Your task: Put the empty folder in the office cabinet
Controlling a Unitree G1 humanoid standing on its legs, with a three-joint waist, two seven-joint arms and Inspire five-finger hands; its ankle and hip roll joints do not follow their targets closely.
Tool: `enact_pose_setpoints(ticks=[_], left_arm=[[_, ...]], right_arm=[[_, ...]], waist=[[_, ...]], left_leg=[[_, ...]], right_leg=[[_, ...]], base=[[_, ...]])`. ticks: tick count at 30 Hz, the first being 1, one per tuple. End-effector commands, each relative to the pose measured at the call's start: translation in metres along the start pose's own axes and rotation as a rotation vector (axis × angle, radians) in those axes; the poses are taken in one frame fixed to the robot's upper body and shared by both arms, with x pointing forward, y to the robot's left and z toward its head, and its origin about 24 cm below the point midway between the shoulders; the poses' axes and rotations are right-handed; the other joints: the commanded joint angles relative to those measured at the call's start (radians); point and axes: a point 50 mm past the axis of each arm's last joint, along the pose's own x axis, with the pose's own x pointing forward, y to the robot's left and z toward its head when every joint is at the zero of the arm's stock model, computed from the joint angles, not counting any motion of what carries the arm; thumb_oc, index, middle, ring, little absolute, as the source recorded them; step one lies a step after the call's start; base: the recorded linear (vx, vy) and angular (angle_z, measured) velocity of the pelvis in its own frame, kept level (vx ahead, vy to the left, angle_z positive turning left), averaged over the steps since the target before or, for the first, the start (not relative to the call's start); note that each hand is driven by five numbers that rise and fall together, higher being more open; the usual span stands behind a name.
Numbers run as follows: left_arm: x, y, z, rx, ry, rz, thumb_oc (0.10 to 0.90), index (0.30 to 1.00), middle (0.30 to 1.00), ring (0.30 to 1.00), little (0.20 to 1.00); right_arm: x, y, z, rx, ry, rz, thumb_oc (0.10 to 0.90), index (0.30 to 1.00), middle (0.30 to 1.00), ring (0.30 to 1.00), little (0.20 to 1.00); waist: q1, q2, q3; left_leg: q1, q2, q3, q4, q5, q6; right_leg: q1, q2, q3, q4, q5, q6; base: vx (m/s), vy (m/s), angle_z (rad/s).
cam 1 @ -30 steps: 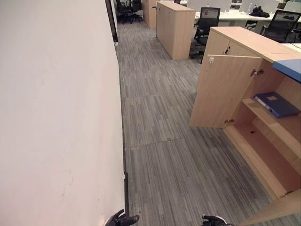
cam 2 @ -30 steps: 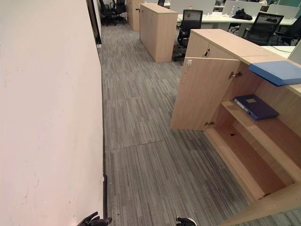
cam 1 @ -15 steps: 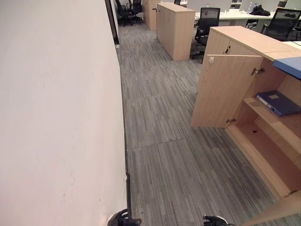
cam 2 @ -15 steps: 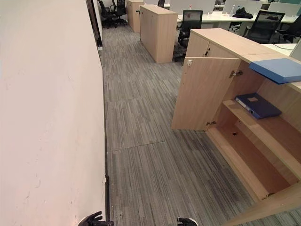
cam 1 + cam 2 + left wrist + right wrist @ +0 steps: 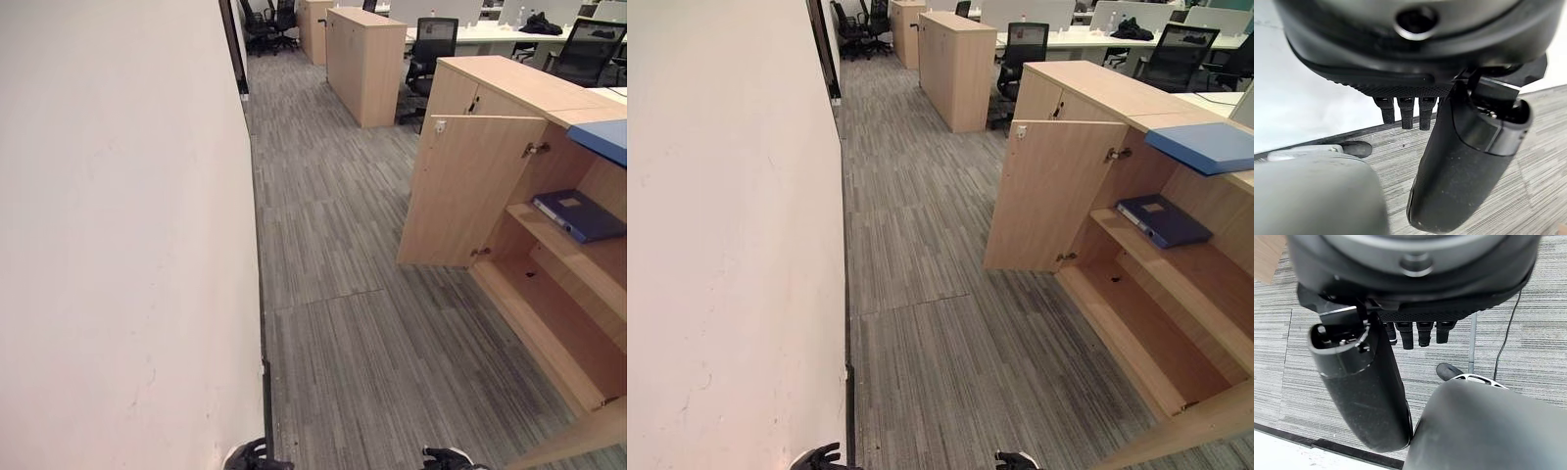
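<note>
Blue folder [image 5: 1161, 220] lies shelved in cabinet [image 5: 1136, 333]; both hands' [image 5: 1459, 161] [image 5: 1359, 391] fingers hang straight, empty.

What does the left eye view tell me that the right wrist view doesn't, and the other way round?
The left eye view gives the room: the open cabinet, a dark blue folder lying on its upper shelf, and office chairs further back. The right wrist view gives a close look along the right hand: fingers straight, thumb out, holding nothing. Both share the grey striped carpet, and the right hand, which peeks in at the left eye view's bottom edge.
</note>
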Motion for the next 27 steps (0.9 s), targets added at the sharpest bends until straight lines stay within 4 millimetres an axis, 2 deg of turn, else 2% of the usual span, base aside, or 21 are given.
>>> enact_pose_setpoints(ticks=[1,5,6,7,8,9,10,11,12,13,14,15,17,18,20,22,23,24,27], left_arm=[[-0.001,0.019,-0.01,0.027,0.058,0.062,0.8,0.9,0.9,0.9,0.9],[-0.001,0.024,-0.008,0.007,0.055,0.08,0.8,0.9,0.9,0.9,0.9],[-0.001,0.027,-0.006,-0.004,0.048,0.09,0.8,0.9,0.9,0.9,0.9],[-0.001,0.031,-0.002,-0.028,0.038,0.103,0.8,0.9,0.9,0.9,0.9],[-0.001,0.034,0.0,-0.049,0.029,0.116,0.8,0.9,0.9,0.9,0.9],[-0.001,0.034,0.0,-0.049,0.029,0.116,0.8,0.9,0.9,0.9,0.9],[0.0,0.037,0.004,-0.088,0.014,0.129,0.8,0.9,0.9,0.9,0.9],[-0.001,0.037,0.004,-0.107,0.011,0.133,0.8,0.9,0.9,0.9,0.9],[-0.001,0.037,0.004,-0.107,0.011,0.133,0.8,0.9,0.9,0.9,0.9],[0.0,0.036,0.005,-0.122,0.005,0.131,0.8,0.9,0.9,0.9,0.9],[0.0,0.036,0.005,-0.122,0.005,0.131,0.8,0.9,0.9,0.9,0.9],[-0.001,0.035,0.0,-0.118,0.02,0.126,0.8,0.9,0.9,0.9,0.9],[-0.003,0.036,-0.008,-0.112,0.048,0.126,0.8,0.9,0.9,0.9,0.9],[-0.004,0.035,-0.016,-0.104,0.072,0.121,0.8,0.9,0.9,0.9,0.9],[-0.005,0.035,-0.023,-0.105,0.097,0.124,0.8,0.9,0.9,0.9,0.9],[-0.01,0.036,-0.04,-0.148,0.145,0.138,0.8,0.9,0.9,0.9,0.9],[-0.011,0.038,-0.044,-0.151,0.156,0.148,0.8,0.9,0.9,0.9,0.9],[-0.012,0.04,-0.046,-0.155,0.161,0.153,0.8,0.9,0.9,0.9,0.9],[-0.015,0.047,-0.052,-0.179,0.171,0.178,0.8,0.9,0.9,0.9,0.9]], right_arm=[[0.001,0.014,-0.012,-0.058,0.074,0.049,0.8,0.9,0.9,0.9,0.9],[0.001,0.011,-0.01,-0.056,0.068,0.043,0.8,0.9,0.9,0.9,0.9],[0.001,0.009,-0.006,-0.054,0.059,0.037,0.8,0.9,0.9,0.9,0.9],[0.001,0.006,-0.002,-0.045,0.048,0.026,0.8,0.9,0.9,0.9,0.9],[0.001,0.003,0.001,-0.04,0.041,0.019,0.8,0.9,0.9,0.9,0.9],[0.001,0.003,0.001,-0.04,0.041,0.019,0.8,0.9,0.9,0.9,0.9],[0.001,-0.002,0.005,-0.041,0.035,0.003,0.8,0.9,0.9,0.9,0.9],[0.001,-0.005,0.006,-0.038,0.034,-0.008,0.8,0.9,0.9,0.9,0.9],[0.001,-0.005,0.006,-0.038,0.034,-0.008,0.8,0.9,0.9,0.9,0.9],[0.0,-0.013,0.006,-0.044,0.046,-0.028,0.8,0.9,0.9,0.9,0.9],[0.0,-0.013,0.006,-0.044,0.046,-0.028,0.8,0.9,0.9,0.9,0.9],[-0.001,-0.017,0.001,-0.053,0.064,-0.036,0.8,0.9,0.9,0.9,0.9],[-0.001,-0.018,-0.001,-0.058,0.069,-0.037,0.8,0.9,0.9,0.9,0.9],[-0.002,-0.02,-0.003,-0.063,0.073,-0.041,0.8,0.9,0.9,0.9,0.9],[-0.002,-0.023,-0.006,-0.063,0.085,-0.049,0.8,0.9,0.9,0.9,0.9],[-0.003,-0.018,-0.013,-0.061,0.103,-0.031,0.8,0.9,0.9,0.9,0.9],[-0.003,-0.016,-0.016,-0.06,0.114,-0.027,0.8,0.9,0.9,0.9,0.9],[-0.003,-0.015,-0.021,-0.051,0.126,-0.023,0.8,0.9,0.9,0.9,0.9],[-0.004,-0.007,-0.033,-0.02,0.159,0.0,0.8,0.9,0.9,0.9,0.9]], waist=[[0.0,-0.069,0.02],[0.007,-0.08,0.033],[0.009,-0.088,0.047],[0.016,-0.098,0.07],[0.023,-0.101,0.084],[0.023,-0.101,0.083],[0.044,-0.099,0.111],[0.053,-0.093,0.12],[0.052,-0.092,0.12],[0.068,-0.083,0.128],[0.068,-0.083,0.127],[0.083,-0.085,0.124],[0.098,-0.081,0.113],[0.106,-0.053,0.101],[0.121,-0.038,0.108],[0.134,-0.027,0.082],[0.136,-0.024,0.071],[0.14,-0.026,0.054],[0.143,-0.047,0.008]], left_leg=[[-0.016,-0.12,-0.004,-0.012,-0.051,0.046],[-0.01,-0.102,-0.006,-0.011,-0.043,0.04],[-0.036,-0.095,-0.006,0.043,-0.06,0.037],[-0.095,-0.085,0.007,0.18,-0.103,0.027],[-0.138,-0.079,0.013,0.274,-0.109,0.022],[-0.14,-0.078,0.013,0.277,-0.11,0.022],[-0.244,-0.061,0.004,0.477,-0.059,0.031],[-0.288,-0.057,-0.005,0.556,-0.025,0.04],[-0.29,-0.056,-0.005,0.559,-0.026,0.04],[-0.379,-0.068,-0.02,0.623,0.039,0.05],[-0.381,-0.067,-0.021,0.624,0.038,0.05],[-0.445,-0.09,-0.018,0.566,0.055,0.045],[-0.433,-0.094,-0.009,0.404,0.072,0.036],[-0.439,-0.088,-0.009,0.189,0.16,0.015],[-0.479,-0.08,0.039,-0.011,0.217,-0.013],[-0.488,-0.062,0.042,-0.012,0.217,-0.021],[-0.479,-0.055,0.049,-0.012,0.247,-0.028],[-0.469,-0.053,0.059,-0.012,0.264,-0.029],[-0.433,-0.076,0.091,-0.012,0.259,-0.002]], right_leg=[[0.037,-0.012,-0.124,0.007,-0.063,0.042],[0.041,0.002,-0.117,0.007,-0.07,0.032],[0.037,0.004,-0.11,0.017,-0.074,0.024],[0.028,0.009,-0.102,0.046,-0.092,0.008],[0.029,0.017,-0.096,0.058,-0.106,-0.004],[0.028,0.018,-0.096,0.058,-0.106,-0.005],[0.04,0.032,-0.091,0.068,-0.121,-0.022],[0.046,0.04,-0.089,0.069,-0.131,-0.032],[0.046,0.041,-0.09,0.069,-0.131,-0.033],[0.058,0.05,-0.088,0.068,-0.149,-0.039],[0.057,0.05,-0.089,0.068,-0.149,-0.039],[0.072,0.047,-0.076,0.064,-0.161,-0.035],[0.094,0.041,-0.064,0.053,-0.173,-0.023],[0.122,0.054,-0.055,0.046,-0.19,-0.018],[0.175,0.054,-0.029,0.039,-0.214,-0.012],[0.212,0.049,0.001,0.039,-0.229,0.015],[0.224,0.043,0.005,0.041,-0.245,0.02],[0.235,0.031,0.005,0.039,-0.25,0.029],[0.239,-0.033,-0.015,0.066,-0.252,0.066]], base=[[0.02,-0.051,0.01],[0.02,-0.097,0.0],[-0.03,-0.189,0.0],[-0.04,-0.22,0.04],[-0.02,-0.161,0.01],[0.0,-0.175,-0.03],[0.01,-0.14,-0.12],[0.01,-0.14,-0.22],[0.06,-0.067,-0.26],[0.05,-0.03,-0.41],[0.16,-0.011,-0.16],[0.19,0.047,-0.15],[0.34,0.121,-0.53],[0.41,0.174,-0.86],[0.49,0.219,-0.08],[0.54,0.274,-0.26],[0.55,0.298,-1.11],[0.41,0.248,-1.07],[0.4,0.272,-0.55]])
